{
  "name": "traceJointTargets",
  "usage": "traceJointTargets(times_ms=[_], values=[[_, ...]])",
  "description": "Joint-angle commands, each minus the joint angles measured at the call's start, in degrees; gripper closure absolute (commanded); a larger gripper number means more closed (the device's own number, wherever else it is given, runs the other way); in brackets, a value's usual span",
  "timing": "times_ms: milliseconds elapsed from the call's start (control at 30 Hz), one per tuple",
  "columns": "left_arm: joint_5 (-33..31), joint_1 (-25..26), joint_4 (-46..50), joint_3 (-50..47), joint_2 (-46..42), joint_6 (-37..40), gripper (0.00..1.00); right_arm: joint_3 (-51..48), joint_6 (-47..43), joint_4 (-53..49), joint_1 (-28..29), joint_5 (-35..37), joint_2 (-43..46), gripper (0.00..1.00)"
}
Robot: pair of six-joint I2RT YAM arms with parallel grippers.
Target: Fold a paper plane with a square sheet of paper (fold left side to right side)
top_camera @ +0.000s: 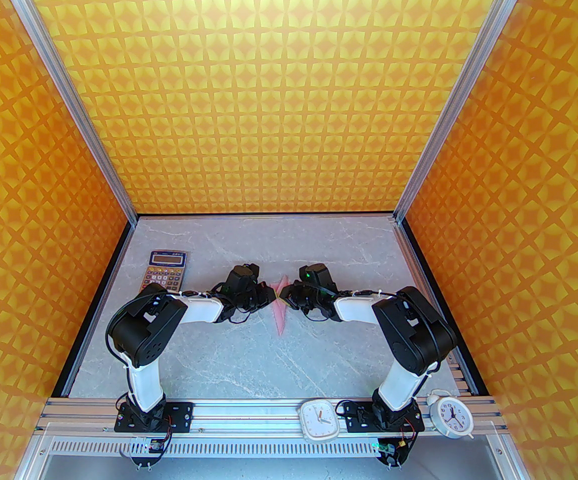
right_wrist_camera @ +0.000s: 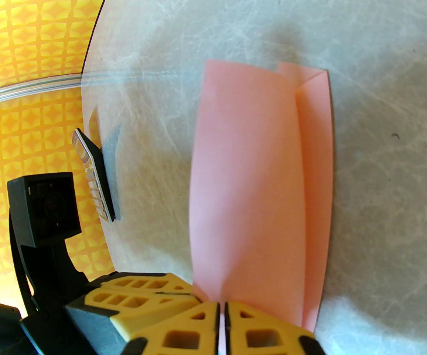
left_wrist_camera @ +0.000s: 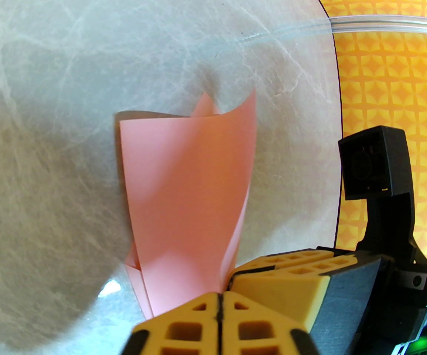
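Presently, locate the paper plane [top_camera: 281, 308] near the middle of the worktop [top_camera: 269, 368]: partly folded pink paper, layers curling loose, narrow end toward 6 o'clock. Find the left pincer [left_wrist_camera: 219, 298] at its 9 o'clock, fully closed, tips against the paper's edge; cannot tell whether paper sits between them. Find the right pincer [right_wrist_camera: 222, 305] at its 3 o'clock, closed to a thin slit on the paper's right side, around mid-length. Note the calculator [top_camera: 165, 270] at 10 o'clock, well apart.
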State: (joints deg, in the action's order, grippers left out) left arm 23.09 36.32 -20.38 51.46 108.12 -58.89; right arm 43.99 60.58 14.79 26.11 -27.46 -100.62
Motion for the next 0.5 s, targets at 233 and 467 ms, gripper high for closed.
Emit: traceJointTargets(times_ms=[233,467], values=[[-0.22,-1.28,4.48,2.24,0.92,4.30,1.00,-2.22,-3.19,2.23,-0.36,-2.29,3.87,0.89],[1.25,-2.71,6.49,3.98,1.65,6.61,0.99,-6.96,-2.48,8.48,-0.36,-5.85,5.85,0.90]])
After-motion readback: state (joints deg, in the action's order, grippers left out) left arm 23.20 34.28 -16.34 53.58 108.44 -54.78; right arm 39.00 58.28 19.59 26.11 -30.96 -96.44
